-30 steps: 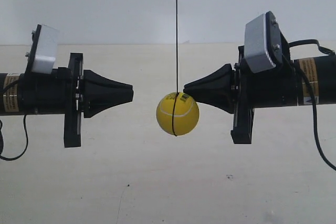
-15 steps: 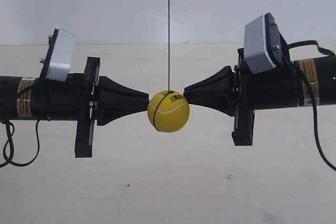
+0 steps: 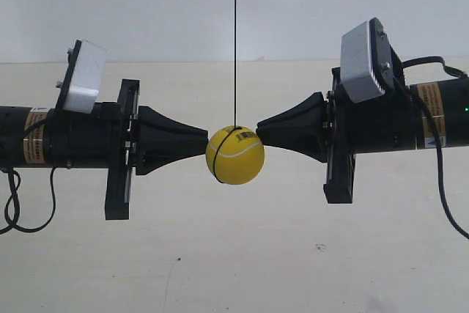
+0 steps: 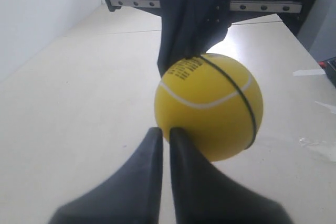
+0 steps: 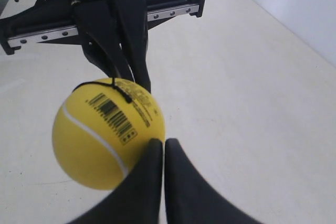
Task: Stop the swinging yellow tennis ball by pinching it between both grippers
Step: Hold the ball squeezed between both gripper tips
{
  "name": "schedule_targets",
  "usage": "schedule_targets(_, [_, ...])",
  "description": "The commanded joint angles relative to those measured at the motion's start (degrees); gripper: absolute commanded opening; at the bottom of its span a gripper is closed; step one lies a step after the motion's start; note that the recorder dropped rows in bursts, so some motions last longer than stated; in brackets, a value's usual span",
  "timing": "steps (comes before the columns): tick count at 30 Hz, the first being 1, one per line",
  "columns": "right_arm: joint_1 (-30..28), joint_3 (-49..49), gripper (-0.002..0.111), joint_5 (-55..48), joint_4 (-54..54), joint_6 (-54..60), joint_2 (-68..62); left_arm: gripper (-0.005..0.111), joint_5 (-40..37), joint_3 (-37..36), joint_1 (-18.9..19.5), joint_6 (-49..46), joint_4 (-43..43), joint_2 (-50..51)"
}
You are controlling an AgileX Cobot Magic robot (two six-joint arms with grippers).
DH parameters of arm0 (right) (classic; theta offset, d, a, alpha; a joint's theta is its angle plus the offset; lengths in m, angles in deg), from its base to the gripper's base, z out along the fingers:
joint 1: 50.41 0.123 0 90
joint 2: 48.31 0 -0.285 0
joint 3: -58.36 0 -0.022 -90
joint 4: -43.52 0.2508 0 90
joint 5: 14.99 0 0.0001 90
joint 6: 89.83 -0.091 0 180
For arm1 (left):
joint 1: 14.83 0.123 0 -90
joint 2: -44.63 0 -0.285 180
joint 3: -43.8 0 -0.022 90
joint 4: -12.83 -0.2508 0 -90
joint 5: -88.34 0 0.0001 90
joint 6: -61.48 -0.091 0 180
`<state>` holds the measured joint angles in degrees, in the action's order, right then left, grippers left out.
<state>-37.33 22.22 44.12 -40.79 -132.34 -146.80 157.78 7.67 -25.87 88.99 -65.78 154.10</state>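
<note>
The clenched black left claw (image 4: pixel 165 130) and clenched black right claw (image 5: pixel 160 142) pinch the fuzzy yellow tennis ball (image 3: pixel 234 155) between their tips.

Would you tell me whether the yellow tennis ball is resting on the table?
No, the yellow tennis ball hangs from its string, clear of the table.

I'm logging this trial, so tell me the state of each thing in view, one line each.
yellow tennis ball: hanging on the string, pinched between both gripper tips.
string: taut and vertical.
left gripper: jaws shut, tip pressed against the ball.
right gripper: jaws shut, tip pressed against the ball.
</note>
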Motion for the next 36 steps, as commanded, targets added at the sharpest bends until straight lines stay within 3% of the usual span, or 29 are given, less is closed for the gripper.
schedule_targets(1, [0.1,0.2,0.0,0.9,-0.2,-0.1,0.2,0.005,0.5,0.3,-0.3,-0.1,0.4,0.0])
schedule_targets(36, [0.1,0.2,0.0,-1.7,3.8,3.5,0.2,0.005,0.5,0.3,0.1,-0.1,1.0,0.0])
